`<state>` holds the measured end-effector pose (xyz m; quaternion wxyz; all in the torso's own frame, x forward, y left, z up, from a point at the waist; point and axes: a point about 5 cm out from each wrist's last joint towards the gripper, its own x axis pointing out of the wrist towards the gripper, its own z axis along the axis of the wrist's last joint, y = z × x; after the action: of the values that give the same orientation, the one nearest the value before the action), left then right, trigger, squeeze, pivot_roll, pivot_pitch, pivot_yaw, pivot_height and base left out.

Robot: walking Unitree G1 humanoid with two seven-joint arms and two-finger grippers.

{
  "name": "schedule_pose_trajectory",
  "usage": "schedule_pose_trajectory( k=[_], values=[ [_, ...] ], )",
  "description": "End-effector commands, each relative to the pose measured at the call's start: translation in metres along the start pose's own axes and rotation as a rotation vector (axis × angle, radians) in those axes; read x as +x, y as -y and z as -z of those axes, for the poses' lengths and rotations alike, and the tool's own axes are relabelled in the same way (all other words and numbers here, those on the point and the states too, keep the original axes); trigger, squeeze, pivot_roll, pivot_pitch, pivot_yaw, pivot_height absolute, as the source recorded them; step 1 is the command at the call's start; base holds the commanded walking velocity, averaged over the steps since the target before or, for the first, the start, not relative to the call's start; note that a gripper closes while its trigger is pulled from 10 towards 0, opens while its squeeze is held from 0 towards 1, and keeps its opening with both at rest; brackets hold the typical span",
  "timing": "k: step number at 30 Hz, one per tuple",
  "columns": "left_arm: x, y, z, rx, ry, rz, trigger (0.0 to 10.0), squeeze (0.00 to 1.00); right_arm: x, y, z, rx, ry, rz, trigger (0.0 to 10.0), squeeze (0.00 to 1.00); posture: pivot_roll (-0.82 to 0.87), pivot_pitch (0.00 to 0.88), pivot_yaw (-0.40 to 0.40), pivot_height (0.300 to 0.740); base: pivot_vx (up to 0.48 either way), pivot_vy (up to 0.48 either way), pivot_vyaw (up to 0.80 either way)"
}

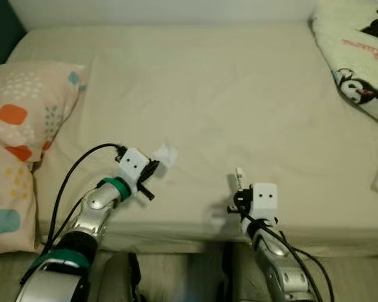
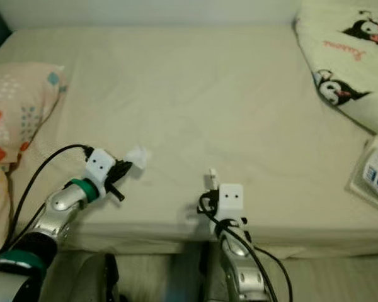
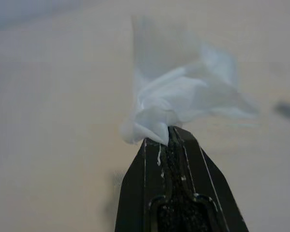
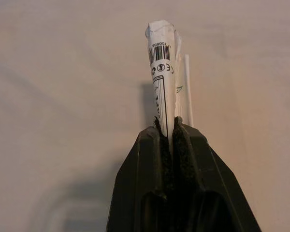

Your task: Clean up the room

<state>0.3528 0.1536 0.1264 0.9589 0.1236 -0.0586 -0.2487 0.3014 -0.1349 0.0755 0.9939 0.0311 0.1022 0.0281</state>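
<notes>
My left gripper (image 1: 156, 165) is shut on a crumpled white tissue (image 1: 167, 155), held just above the beige bed sheet (image 1: 227, 100) near its front edge. In the left wrist view the tissue (image 3: 176, 104) sticks out from the closed black fingertips (image 3: 171, 140). My right gripper (image 1: 237, 189) is shut on a folded paper wrapper with a barcode (image 4: 162, 72), pointing forward over the bed near its front edge. That wrapper (image 1: 239, 178) appears as a thin white strip above the right wrist.
A patterned pillow (image 1: 19, 145) with orange and blue shapes lies at the bed's left. A cream blanket with penguin prints (image 1: 359, 56) covers the far right corner. A printed packet (image 2: 377, 171) lies at the right edge. The floor (image 1: 176, 277) lies below.
</notes>
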Motion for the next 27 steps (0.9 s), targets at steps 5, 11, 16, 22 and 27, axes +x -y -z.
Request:
schedule_pose_trajectory(
  k=[5, 11, 16, 22, 27],
  values=[
    [-0.021, 0.003, 0.008, -0.021, 0.006, -0.082, 0.0, 0.0, 0.001, -0.006, 0.014, 0.001, -0.036, -0.025, 0.0, 0.0, 0.08, 0.073, 0.021, 0.593, 0.0, 0.0, 0.0],
    [-0.061, 0.015, 0.003, -0.066, 0.025, -0.275, 0.0, 0.0, 0.0, -0.001, 0.015, -0.012, -0.002, -0.028, 0.0, 0.0, 0.09, 0.054, 0.008, 0.593, 0.0, 0.0, 0.0],
    [-0.076, 0.021, 0.009, -0.074, -0.028, -0.379, 10.0, 0.0, -0.002, -0.003, 0.013, -0.007, 0.038, -0.041, 0.0, 0.0, 0.11, 0.041, -0.015, 0.593, 0.0, 0.0, 0.0],
    [-0.086, 0.042, 0.032, -0.111, -0.167, -0.401, 10.0, 0.0, 0.002, -0.013, 0.019, -0.045, 0.02, -0.072, 10.0, 0.0, 0.13, 0.009, -0.005, 0.593, 0.0, 0.0, 0.0],
    [-0.088, 0.036, 0.028, -0.058, -0.185, -0.48, 10.0, 0.0, 0.007, -0.014, 0.017, -0.03, 0.038, -0.09, 10.0, 0.0, 0.14, 0.0, -0.007, 0.598, 0.0, 0.0, 0.0]
  ],
)
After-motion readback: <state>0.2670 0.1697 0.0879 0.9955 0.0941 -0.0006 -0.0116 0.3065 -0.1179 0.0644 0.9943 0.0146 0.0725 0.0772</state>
